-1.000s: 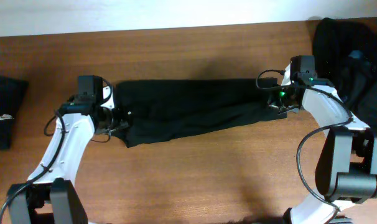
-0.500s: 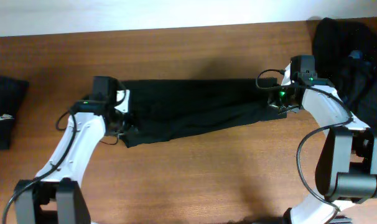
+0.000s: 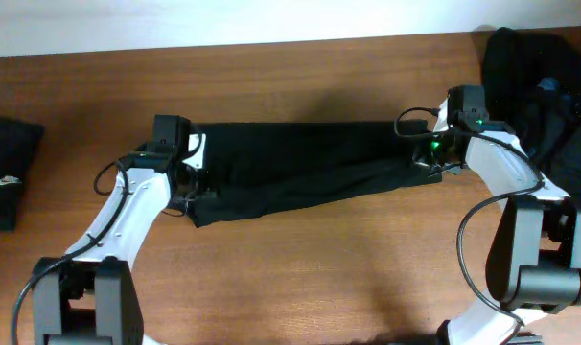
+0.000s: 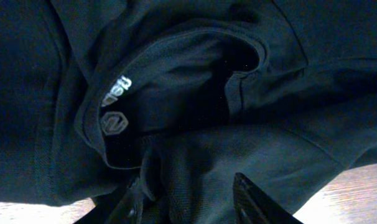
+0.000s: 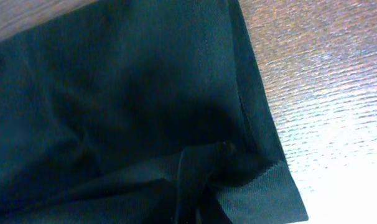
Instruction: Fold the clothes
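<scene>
One black shirt [image 3: 300, 158] | folded into long band | collar logo [image 4: 114, 122] showing

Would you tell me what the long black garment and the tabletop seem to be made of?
The long black garment looks like soft matte knit fabric: it creases, with stitched hems. The brown tabletop looks like wood or laminate, showing grain and sheen.

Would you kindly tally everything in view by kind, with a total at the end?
Stretched black garment: 1
Folded black garment: 1
Heap of black clothes: 1
Robot arms (left arm, right arm): 2
Total: 5
</scene>
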Controlling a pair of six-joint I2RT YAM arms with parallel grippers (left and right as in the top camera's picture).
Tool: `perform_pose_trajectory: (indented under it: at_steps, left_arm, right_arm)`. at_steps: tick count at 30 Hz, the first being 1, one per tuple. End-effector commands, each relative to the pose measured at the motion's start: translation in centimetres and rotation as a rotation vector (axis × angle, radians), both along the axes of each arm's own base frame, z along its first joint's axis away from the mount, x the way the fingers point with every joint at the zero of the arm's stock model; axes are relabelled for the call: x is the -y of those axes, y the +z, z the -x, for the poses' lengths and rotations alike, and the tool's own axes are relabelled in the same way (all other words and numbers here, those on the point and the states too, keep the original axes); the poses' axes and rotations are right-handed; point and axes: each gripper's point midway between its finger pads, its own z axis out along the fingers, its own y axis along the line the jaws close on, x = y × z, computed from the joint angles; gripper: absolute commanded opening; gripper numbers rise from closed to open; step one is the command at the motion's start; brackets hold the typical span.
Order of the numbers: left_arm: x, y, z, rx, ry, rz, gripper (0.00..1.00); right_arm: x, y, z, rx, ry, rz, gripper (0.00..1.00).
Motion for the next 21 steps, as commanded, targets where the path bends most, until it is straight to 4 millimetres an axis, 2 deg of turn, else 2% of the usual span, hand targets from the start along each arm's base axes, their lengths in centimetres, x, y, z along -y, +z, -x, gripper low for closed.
perform_pose_trajectory:
  at_steps: [1, 8, 18, 19, 21]
  left_arm:
    - [-0.1, 0.2, -0.4, 0.011, -0.018, -0.013, 0.47]
    - [-0.4, -0.6, 0.4, -0.015, -0.017, -0.024, 0.46]
    - [-0.4, -0.8, 0.8, -0.033, -0.017, -0.025, 0.46]
    - [-0.4, -0.8, 0.8, -0.034, -0.017, -0.025, 0.45]
    - [-0.4, -0.8, 0.8, -0.033, -0.017, -0.025, 0.31]
  right_arm:
    - [0.4, 0.2, -0.5, 0.008, -0.004, 0.020, 0.04]
    - [0.4, 0.2, -0.5, 0.008, -0.004, 0.020, 0.04]
    - [0.4, 0.2, -0.6, 0.010, -0.004, 0.021, 0.04]
    - [0.4, 0.2, -0.6, 0.011, -0.005, 0.021, 0.04]
    - [0.4, 0.2, -0.6, 0.012, -0.004, 0.021, 0.04]
